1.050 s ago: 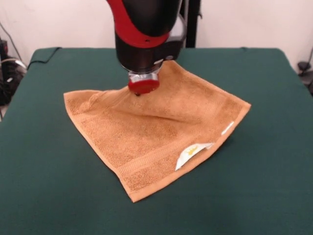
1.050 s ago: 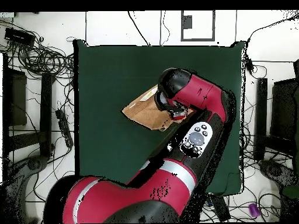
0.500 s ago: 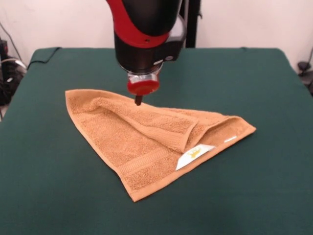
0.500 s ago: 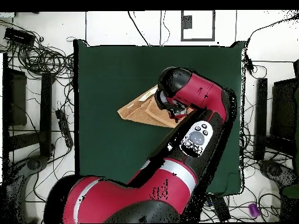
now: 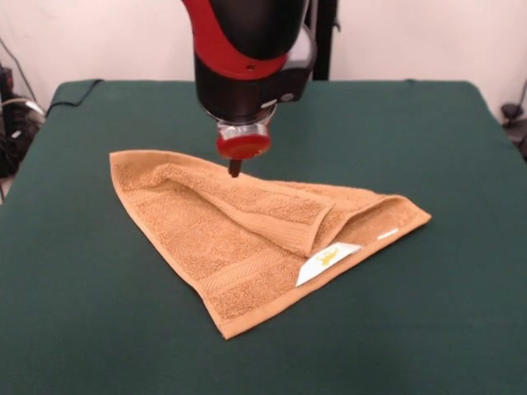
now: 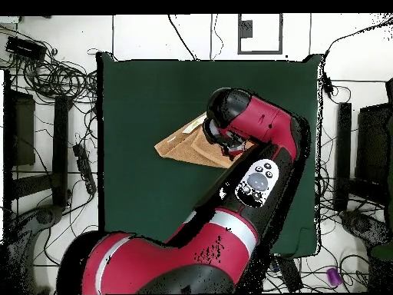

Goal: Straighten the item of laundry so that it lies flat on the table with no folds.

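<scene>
Hovering just above the far fold line, the gripper [image 5: 234, 170] shows one dark tip; can't tell if it's spread or pinched. Towel [image 5: 247, 234] lies below and toward the camera, folded double on the table [image 5: 99, 329]. Risk: pinching both layers would drag the fold, not open it.

The orange-tan terry towel [image 5: 247, 226] lies near the middle of the dark green tabletop [image 5: 99, 329], not flat. Its far part is folded forward over itself, giving a rough triangle with a thick doubled ridge across it. A white label [image 5: 327, 262] with a yellow mark sits at its near-right edge.
</scene>
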### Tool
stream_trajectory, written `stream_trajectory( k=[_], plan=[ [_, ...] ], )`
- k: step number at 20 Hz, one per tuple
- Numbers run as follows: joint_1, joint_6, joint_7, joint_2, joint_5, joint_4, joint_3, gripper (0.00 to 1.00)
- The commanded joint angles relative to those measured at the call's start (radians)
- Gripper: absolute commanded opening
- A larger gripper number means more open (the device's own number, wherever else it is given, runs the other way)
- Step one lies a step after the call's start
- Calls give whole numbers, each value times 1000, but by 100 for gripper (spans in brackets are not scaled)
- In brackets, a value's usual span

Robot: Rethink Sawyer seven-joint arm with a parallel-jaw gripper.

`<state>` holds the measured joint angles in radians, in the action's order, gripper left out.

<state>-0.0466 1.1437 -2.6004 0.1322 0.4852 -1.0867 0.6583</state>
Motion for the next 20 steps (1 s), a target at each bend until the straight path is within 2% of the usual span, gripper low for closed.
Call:
stream_trajectory(
  k=[1,3,5,6,8,12,17,18,20],
  plan=[
    [-71,-73,-205,5,23,-115,-129,100],
    [-89,-126,-197,20,20,-144,-129,100],
    [-96,-162,-134,36,-12,-143,-127,100],
    [-89,-189,-55,59,-32,-152,-144,100],
    [-79,-222,21,93,-39,-174,-173,100],
    [-54,-409,53,145,-3,-258,-251,100],
    [-45,-615,40,214,-13,-354,-315,100],
    [-24,-728,44,247,-21,-405,-364,100],
    [1,-865,38,275,-61,-444,-417,100]
  ],
)
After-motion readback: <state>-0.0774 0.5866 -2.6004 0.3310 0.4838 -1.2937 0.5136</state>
